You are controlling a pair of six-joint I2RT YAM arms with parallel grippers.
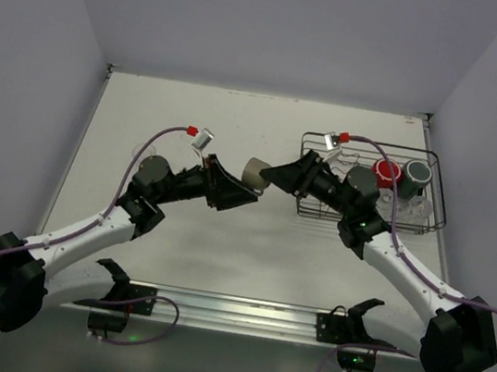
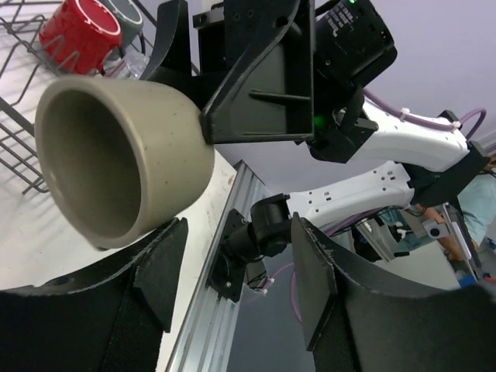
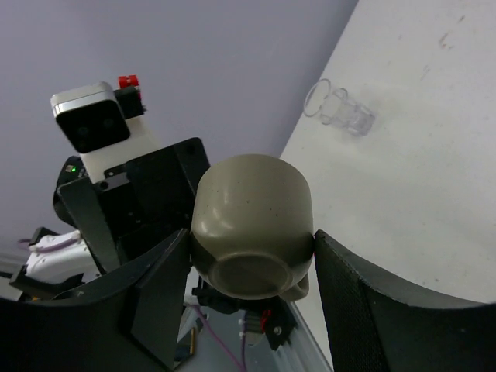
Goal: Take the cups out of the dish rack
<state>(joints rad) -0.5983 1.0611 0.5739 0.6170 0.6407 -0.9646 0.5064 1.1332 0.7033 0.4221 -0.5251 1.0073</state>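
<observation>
In the middle of the top view, the right gripper point(image 1: 267, 176) is clamped on the olive-tan mug point(image 1: 253, 171), held left of the dish rack point(image 1: 439, 207). The left gripper point(image 1: 233, 184) gapes wide and empty, just beside the mug's mouth. For what looks like a handover, the left fingers should probably close squarely on the mug's wall before the right lets go.

No lettering we can read

We find no word, number or brand mark legible in any view; the olive-tan mug point(image 3: 252, 221) carries only fine dark speckles; the red cup point(image 2: 81, 35) is plain; the grey camera block point(image 3: 91, 124) shows dark lens windows and a red tab, both unlettered; a small green light point(image 2: 318, 122) glows unmarked.
</observation>
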